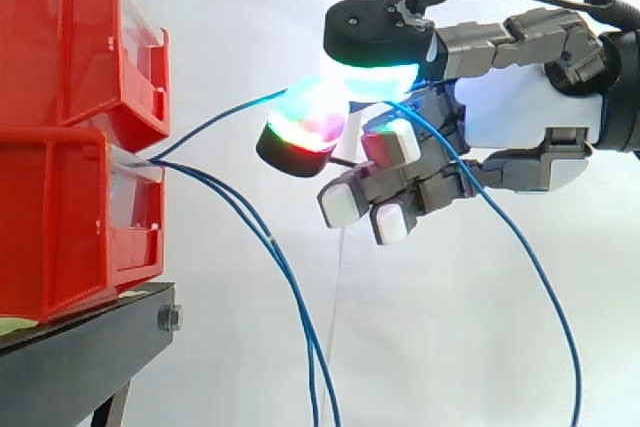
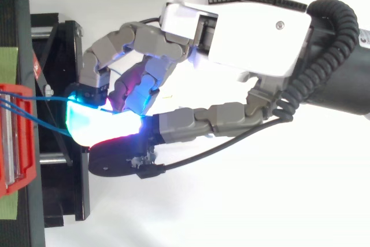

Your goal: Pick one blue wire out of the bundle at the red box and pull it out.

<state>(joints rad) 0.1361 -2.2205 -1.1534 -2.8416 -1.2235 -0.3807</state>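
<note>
Around: red bins [image 1: 60, 147] sitting stacked on stand [image 1: 70, 357], two spare wires [image 1: 280, 255] hanging below | Hand [image 1: 520, 112]: pads [image 1: 372, 82] clamping one blue wire [image 1: 215, 124] right of bins.

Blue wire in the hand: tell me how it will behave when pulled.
Probably floppy: the blue wire droops in a long loop below the hand. Likely light and thin, so it may slip between the glowing pads.
</note>
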